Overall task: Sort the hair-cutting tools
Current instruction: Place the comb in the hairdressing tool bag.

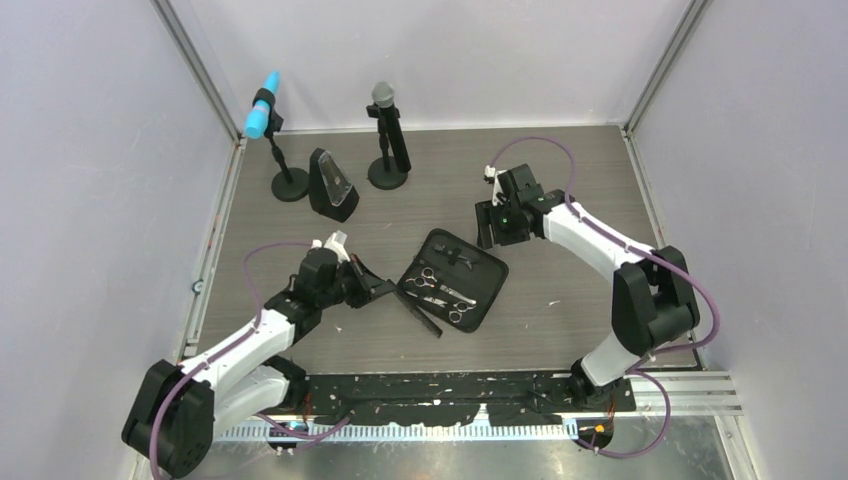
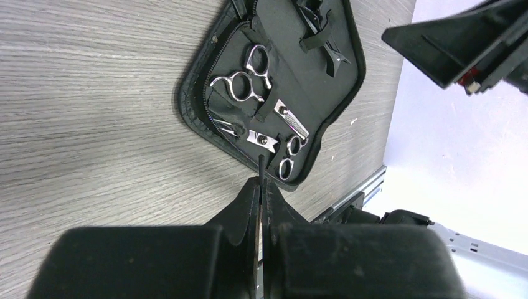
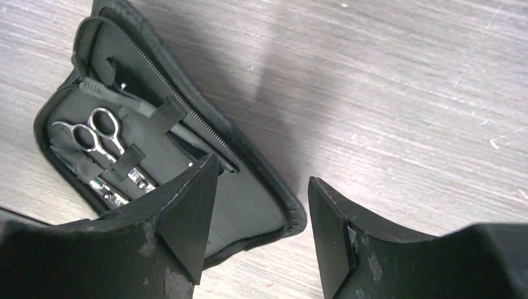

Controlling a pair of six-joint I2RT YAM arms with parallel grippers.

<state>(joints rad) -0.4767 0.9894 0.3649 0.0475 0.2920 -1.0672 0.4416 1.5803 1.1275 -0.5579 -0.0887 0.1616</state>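
Overhead only: grey wood-grain table point(image 1: 560, 190) boxed by pale walls point(image 1: 100, 200), two mics point(image 1: 385, 140) on round black bases at back, plus full length of long black comb point(image 1: 421, 313) just beside open zip pouch point(image 1: 487, 275) at centre. Closer, via L wrist cam: L gripper point(image 2: 261, 184) clenched on comb, seen edge-on as thin line; via R wrist cam: R gripper point(image 3: 261, 205) spread wide, gripping nothing, over pouch rim. Inside soft fabric pouch, under straps: two shiny silver scissors point(image 2: 246, 78), then slim matte clips point(image 2: 316, 18).
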